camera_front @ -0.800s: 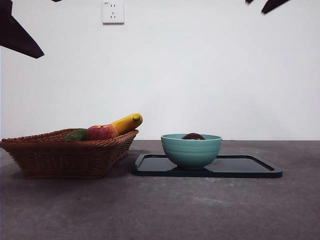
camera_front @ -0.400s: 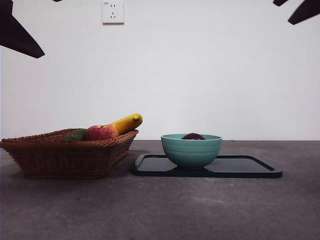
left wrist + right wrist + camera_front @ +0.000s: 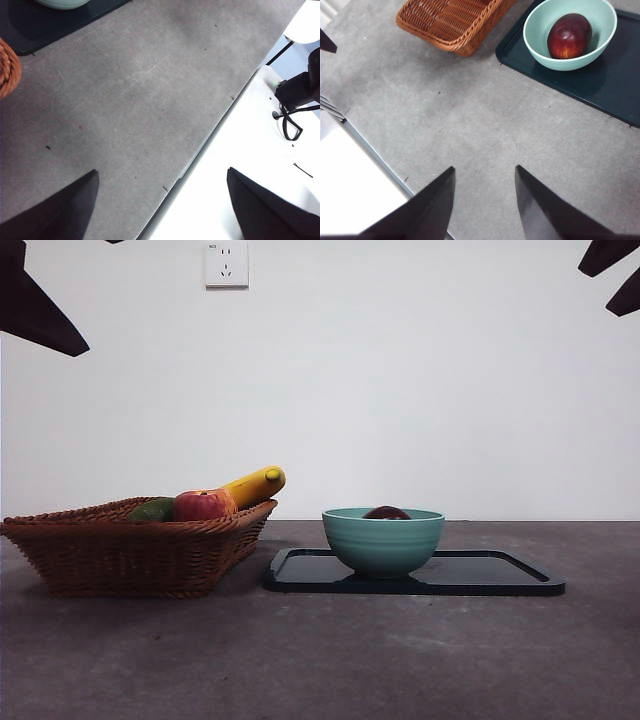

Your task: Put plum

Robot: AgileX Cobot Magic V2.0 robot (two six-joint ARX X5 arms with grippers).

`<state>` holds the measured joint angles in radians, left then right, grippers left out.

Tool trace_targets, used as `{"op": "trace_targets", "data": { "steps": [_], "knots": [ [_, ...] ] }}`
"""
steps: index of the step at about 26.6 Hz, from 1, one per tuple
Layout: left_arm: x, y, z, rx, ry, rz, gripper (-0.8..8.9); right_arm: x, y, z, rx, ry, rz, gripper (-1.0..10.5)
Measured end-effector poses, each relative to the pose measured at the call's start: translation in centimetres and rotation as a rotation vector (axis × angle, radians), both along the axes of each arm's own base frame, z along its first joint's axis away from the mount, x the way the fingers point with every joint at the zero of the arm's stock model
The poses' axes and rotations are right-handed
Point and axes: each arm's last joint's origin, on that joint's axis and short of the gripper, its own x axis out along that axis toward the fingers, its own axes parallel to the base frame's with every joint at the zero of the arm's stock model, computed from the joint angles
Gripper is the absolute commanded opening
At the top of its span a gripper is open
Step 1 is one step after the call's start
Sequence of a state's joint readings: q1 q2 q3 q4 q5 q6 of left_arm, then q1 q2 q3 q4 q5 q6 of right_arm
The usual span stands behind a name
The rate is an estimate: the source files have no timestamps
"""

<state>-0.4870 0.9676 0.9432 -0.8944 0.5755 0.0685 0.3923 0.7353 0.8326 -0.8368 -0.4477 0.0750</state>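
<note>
The grey desk (image 3: pixel 320 660) carries a wicker basket (image 3: pixel 130 550) on one side and a dark tray (image 3: pixel 500 575) just beside it. A teal bowl (image 3: pixel 383 540) stands on the tray, and the plum (image 3: pixel 569 36) lies inside that bowl. The basket holds a banana (image 3: pixel 255 485), a red apple (image 3: pixel 203 505) and a green fruit (image 3: pixel 152 510). The right gripper (image 3: pixel 485 200) hangs high above the desk, jaws apart and empty; the left gripper (image 3: pixel 160 205) waits likewise, jaws spread wide.

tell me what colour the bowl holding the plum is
Pale teal-green. The bowl shows best in the right wrist view, with the plum lying inside it.
</note>
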Motion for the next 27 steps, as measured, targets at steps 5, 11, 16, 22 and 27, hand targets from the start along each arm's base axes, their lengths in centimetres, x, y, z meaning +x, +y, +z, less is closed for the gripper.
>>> {"op": "trace_targets", "data": {
  "steps": [5, 11, 16, 22, 27],
  "knots": [
    [0.00, 0.00, 0.00, 0.000, 0.000, 0.000, 4.04, 0.03, 0.02, -0.02, 0.000, 0.002, 0.001, 1.9],
    [0.00, 0.00, 0.00, 0.000, 0.000, 0.000, 4.04, 0.03, 0.02, -0.02, 0.001, 0.003, 0.001, 1.9],
    [0.00, 0.00, 0.00, 0.000, 0.000, 0.000, 4.04, 0.03, 0.02, -0.02, 0.000, 0.002, 0.001, 1.9],
    [0.01, -0.01, 0.01, -0.001, -0.001, 0.000, 4.04, 0.03, 0.02, -0.02, 0.000, 0.002, 0.001, 1.9],
    [0.18, -0.10, 0.16, -0.014, -0.023, 0.002, 4.04, 0.03, 0.02, -0.02, 0.000, 0.002, 0.001, 1.9]
  ]
}}
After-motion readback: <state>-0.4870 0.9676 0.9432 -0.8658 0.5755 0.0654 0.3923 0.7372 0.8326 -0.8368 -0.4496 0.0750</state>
